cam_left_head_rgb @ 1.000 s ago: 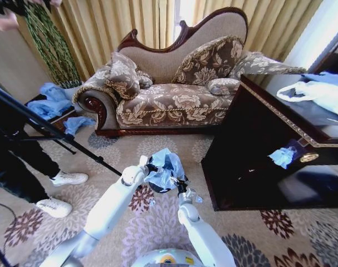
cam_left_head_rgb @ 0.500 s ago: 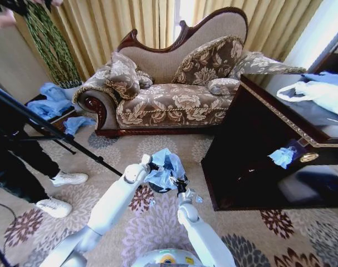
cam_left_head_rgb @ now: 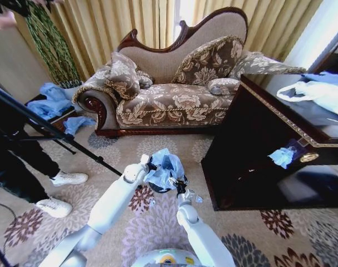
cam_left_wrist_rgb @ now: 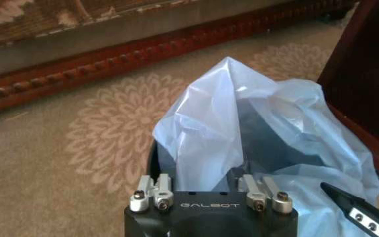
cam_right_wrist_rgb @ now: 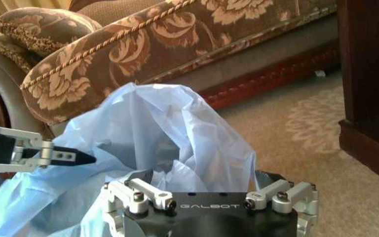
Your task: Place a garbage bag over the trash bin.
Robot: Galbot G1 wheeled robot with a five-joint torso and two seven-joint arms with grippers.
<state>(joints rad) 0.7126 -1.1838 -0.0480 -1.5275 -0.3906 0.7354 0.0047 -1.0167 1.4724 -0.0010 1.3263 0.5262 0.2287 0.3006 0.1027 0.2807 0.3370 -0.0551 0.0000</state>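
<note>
Flanking the trash bin [cam_left_head_rgb: 157, 186], both hands [cam_left_head_rgb: 148, 165] [cam_left_head_rgb: 181, 184] are at the garbage bag [cam_left_head_rgb: 164, 168] heaped between them, the left closing on it, the right open.

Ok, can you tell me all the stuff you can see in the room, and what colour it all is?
garbage bag: one, light blue, bunched over the bin on the carpet
trash bin: one, black, mostly hidden under the bag
sofa: one, brown floral, along the curtains
cushions: several, brown floral, on the sofa
cabinet: one, dark wood, to the right
white bag: one, on the cabinet top
blue scrap: one, on the cabinet front
blue bags: a pile, left of the sofa
carpet: beige, flowered
tripod leg: black, left
person's shoes: two, white, left
left gripper: at the bag's left side
right gripper: at the bag's right side
</note>
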